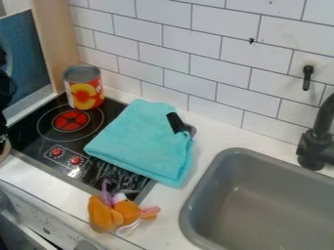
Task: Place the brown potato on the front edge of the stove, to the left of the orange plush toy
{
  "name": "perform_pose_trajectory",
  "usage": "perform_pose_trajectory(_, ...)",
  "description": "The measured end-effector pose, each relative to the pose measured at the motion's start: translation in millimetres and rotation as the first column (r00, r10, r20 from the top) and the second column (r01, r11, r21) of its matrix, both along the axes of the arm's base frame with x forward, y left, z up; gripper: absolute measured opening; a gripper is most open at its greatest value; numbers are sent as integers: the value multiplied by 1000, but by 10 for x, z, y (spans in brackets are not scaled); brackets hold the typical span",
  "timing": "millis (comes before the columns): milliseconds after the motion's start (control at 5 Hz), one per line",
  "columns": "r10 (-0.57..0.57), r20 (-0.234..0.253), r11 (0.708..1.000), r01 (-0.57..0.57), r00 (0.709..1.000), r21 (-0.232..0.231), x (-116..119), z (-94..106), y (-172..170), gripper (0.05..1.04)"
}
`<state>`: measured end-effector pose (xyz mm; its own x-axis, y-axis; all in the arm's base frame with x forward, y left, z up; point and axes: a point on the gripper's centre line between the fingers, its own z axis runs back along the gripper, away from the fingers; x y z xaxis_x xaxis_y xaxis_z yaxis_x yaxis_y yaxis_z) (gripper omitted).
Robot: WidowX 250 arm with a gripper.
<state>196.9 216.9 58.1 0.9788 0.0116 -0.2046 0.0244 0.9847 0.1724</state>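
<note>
A folded turquoise cloth (143, 141) lies over the right part of the black stove top (23, 129) and onto the white counter. A short black piece (176, 122) rests at its upper right edge, and a dark rim pokes out beside it. At the stove's back left corner, a red and yellow can (85, 90) stands upright on the stove. An orange plush toy (104, 215) with purple and pink parts lies at the counter's front edge, touching the stove's front right corner.
A grey sink (196, 202) is set into the counter at the right, with a black faucet (316, 146) behind it. White tiled wall (215, 73) runs along the back. Dark shapes (5, 88) stand at the left edge, near a wooden post (55, 39).
</note>
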Motion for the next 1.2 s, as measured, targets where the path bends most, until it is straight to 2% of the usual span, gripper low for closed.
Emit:
perform_pose_trajectory(200, 15, 11, 1000, -15, 1000, -12, 12, -11, 122, 1001)
perform_pose_trajectory(600, 4, -20, 998, -5, 1000, -59, 84, -202, 184, 1001)
perform_pose_trajectory(800, -5, -16, 996, 4, 1000, -91, 90, -216, 137, 945)
perform_pose_trajectory(1000, -8, -21, 995, 6, 1000, -97, 58, -241, 106, 695)
perform_pose_trajectory(1200, -6, 9, 995, 7, 1000, -101, 66, -145, 65, 612)
